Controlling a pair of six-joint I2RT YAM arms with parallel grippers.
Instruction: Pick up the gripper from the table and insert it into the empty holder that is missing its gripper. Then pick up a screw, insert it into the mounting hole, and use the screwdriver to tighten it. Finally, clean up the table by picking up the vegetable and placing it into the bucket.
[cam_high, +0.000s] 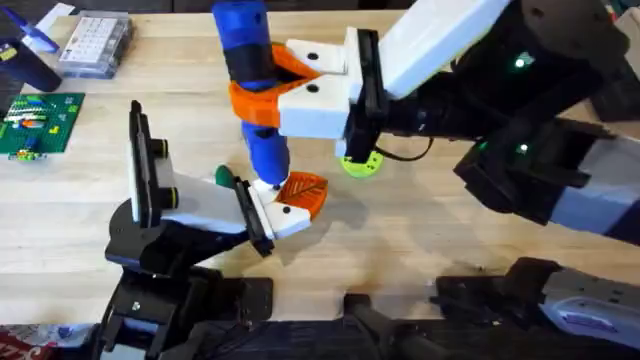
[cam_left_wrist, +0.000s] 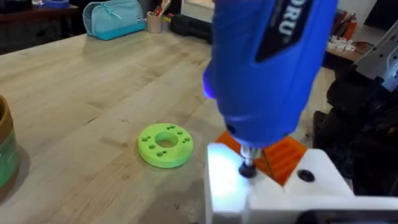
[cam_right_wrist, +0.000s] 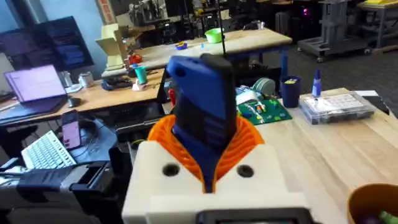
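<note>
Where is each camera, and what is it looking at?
Overhead: above the table, looking down; both arms show, the right gripper holding the screwdriver over the holder.
Left wrist: on the left arm, looking at the screwdriver's tip on the holder, with a green disc beside.
Right wrist: on the right arm, its own pads clamped on the screwdriver.
All three share the screwdriver.

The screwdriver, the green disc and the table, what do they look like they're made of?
The screwdriver: probably moulded plastic, a smooth, slightly glossy blue body; its thin tip looks like shiny metal.
The green disc: likely matte plastic, possibly 3D-printed, one flat lime colour with neat round holes.
The table: wood, pale planks with visible grain and seams, satin finish.
</note>
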